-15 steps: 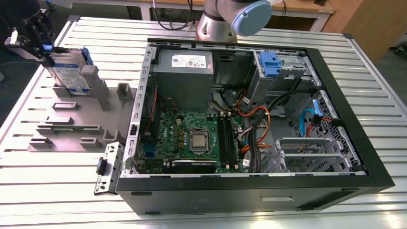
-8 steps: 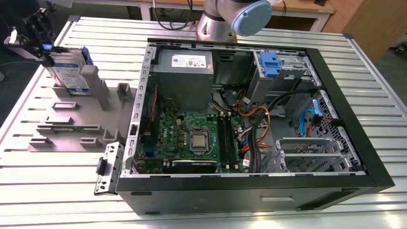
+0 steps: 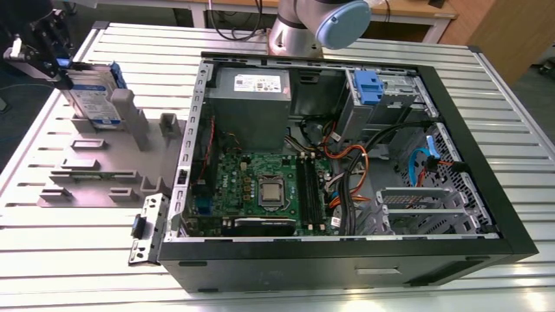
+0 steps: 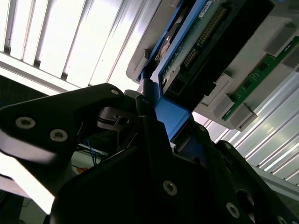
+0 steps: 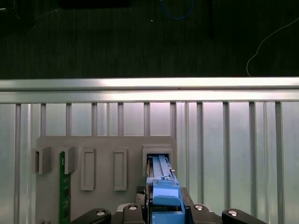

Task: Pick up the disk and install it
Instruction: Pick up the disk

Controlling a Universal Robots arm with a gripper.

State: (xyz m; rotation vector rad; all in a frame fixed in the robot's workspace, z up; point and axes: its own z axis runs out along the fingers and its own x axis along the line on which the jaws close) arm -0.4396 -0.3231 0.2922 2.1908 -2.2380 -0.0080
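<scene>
Over at the exterior view's left, your black gripper [image 3: 62, 77] is clenched on the flat silver disk with the blue plastic frame [image 3: 92, 104], grabbing it by the frame's top edge. In both wrist views that blue frame sits pinched between the jaws. The disk stands upright at a slot of the grey plastic holder block [image 3: 95, 170]; can't tell if it's clear of the slot. Further right the open black computer case [image 3: 347, 266] lies on its side, with a big grey metal box [image 3: 251, 97] inside and a small blue plastic latch [image 3: 368, 88] right of that
</scene>
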